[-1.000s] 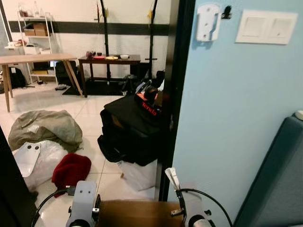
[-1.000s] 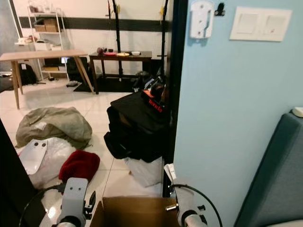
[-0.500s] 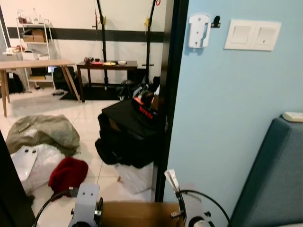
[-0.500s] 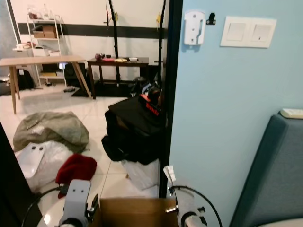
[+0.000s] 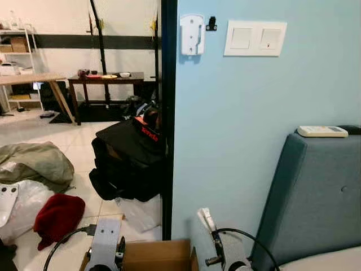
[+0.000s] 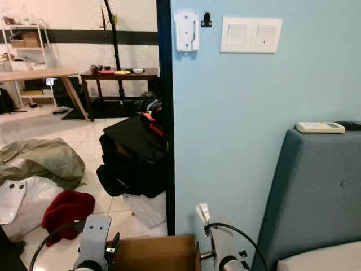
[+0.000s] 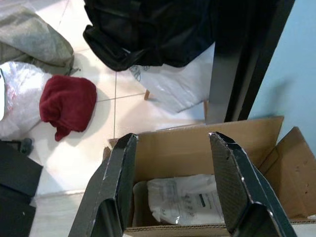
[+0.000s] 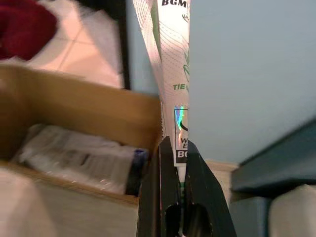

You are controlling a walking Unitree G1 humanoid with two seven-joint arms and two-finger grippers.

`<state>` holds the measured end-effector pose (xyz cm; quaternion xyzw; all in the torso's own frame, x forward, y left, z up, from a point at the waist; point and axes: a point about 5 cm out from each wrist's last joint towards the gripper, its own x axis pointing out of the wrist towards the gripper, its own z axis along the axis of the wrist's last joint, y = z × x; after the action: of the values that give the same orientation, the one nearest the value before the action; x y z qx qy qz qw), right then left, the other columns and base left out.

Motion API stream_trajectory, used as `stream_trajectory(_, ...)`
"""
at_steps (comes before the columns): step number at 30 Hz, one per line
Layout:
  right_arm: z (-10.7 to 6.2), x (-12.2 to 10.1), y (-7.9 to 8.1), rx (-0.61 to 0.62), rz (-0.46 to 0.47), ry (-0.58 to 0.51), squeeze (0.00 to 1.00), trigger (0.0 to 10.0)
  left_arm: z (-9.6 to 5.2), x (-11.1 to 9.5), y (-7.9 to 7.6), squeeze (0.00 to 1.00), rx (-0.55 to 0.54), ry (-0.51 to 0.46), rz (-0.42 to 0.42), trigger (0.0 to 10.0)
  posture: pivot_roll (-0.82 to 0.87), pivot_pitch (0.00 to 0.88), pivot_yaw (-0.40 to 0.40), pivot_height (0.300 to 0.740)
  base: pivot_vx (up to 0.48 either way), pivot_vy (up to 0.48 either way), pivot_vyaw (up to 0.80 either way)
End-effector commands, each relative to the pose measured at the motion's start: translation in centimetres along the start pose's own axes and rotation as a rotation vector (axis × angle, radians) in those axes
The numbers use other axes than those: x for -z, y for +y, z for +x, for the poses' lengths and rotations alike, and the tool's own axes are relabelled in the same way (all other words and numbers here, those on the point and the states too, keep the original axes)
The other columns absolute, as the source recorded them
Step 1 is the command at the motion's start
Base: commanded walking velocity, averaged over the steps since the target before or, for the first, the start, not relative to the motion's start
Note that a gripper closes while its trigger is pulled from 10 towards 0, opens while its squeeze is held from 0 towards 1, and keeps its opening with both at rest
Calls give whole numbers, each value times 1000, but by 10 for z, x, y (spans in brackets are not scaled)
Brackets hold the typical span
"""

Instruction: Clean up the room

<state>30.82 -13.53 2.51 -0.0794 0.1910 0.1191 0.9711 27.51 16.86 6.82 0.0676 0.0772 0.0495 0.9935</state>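
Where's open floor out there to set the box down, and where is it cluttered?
Bare tiles lie between the red cloth, the black bag and the doorframe. More stretch toward the dark table. It is crowded around the olive bundle and white plastic bag.

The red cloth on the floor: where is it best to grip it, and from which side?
Probably from above, pinching the raised middle of the red cloth: it lies as a soft crumpled heap on the tiles, with no handle or firm edge. The left gripper has open jaws.
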Motion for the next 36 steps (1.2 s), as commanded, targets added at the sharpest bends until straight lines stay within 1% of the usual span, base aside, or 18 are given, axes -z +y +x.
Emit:
stream_trajectory(1, 1, 2, 4, -25, -3, 31, 0, 10000, -1, 6, 3, 0, 4, 32, 9, 10000, -24, 46, -42, 740, 0, 0, 0)
stream_trajectory(3, 2, 3, 5, -32, 8, 38, 0, 10000, -1, 7, 3, 0, 7, 36, 14, 10000, -23, 47, -43, 740, 0, 0, 0)
stream_trajectory(10, 3, -1, 7, -39, 0, 27, 0, 10000, -1, 9, 0, 0, 27, 53, 32, 10000, -24, 49, -41, 740, 0, 0, 0)
stream_trajectory(14, 5, -3, 10, -65, 13, 37, 0, 10000, 0, 14, -2, 0, 52, 89, 50, 10000, -23, 53, -44, 740, 0, 0, 0)
stream_trajectory(15, 6, -4, 14, -90, 9, 51, 0, 10000, 0, 17, -3, 0, 76, 113, 66, 10000, -23, 55, -43, 740, 0, 0, 0)
stream_trajectory(20, 9, -6, 21, -138, -4, 63, 0, 10000, 2, 23, -3, 0, 108, 160, 95, 10000, -23, 58, -44, 740, 0, 0, 0)
stream_trajectory(24, 10, -9, 24, -155, -13, 65, 0, 10000, 2, 22, -1, 0, 104, 149, 93, 10000, -21, 60, -48, 740, 0, 0, 0)
stream_trajectory(28, 11, -9, 29, -185, -21, 75, 0, 10000, -1, 24, -1, 0, 102, 160, 86, 10000, -20, 59, -51, 725, 0, 0, 0)
stream_trajectory(31, 11, -8, 29, -187, -21, 76, 0, 10000, -2, 24, -1, 0, 103, 159, 86, 10000, -20, 59, -51, 720, 0, 0, 0)
stream_trajectory(34, 10, -8, 27, -174, -16, 64, 0, 10000, -2, 24, -2, 0, 107, 160, 90, 10000, -21, 58, -47, 706, 0, 0, 0)
stream_trajectory(36, 10, -8, 27, -174, -16, 64, 0, 10000, -2, 24, -2, 0, 107, 160, 90, 10000, -21, 58, -47, 706, 0, 0, 0)
